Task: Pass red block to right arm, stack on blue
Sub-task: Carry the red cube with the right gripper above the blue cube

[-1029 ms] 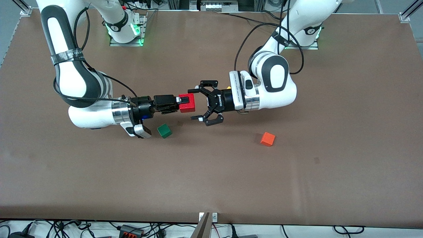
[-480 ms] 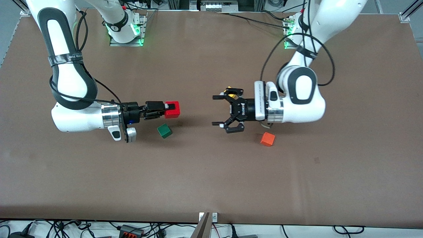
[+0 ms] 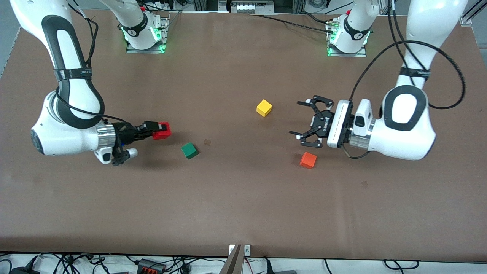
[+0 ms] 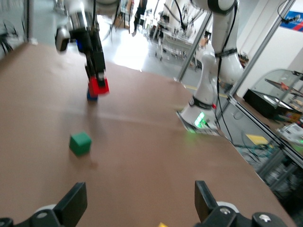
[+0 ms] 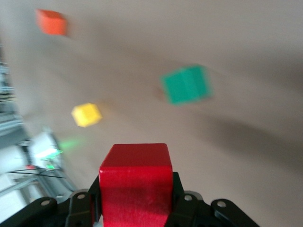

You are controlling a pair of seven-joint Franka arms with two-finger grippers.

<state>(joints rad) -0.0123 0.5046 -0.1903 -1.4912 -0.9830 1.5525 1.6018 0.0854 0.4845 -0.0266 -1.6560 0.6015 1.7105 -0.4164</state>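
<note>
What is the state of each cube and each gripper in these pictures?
Small bright red cube: held in the air by the right gripper.
Dark blue cube: on the table.
Green cube: lying free on the table.
Yellow cube: lying free.
Orange cube: lying free.
Right gripper: shut on the red cube.
Left gripper: open, empty.

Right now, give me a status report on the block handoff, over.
Right pincer shut on small red cube, not yet above the small dark blue cube. Left pincer open, empty, above small orange cube. Nothing blocking.
</note>
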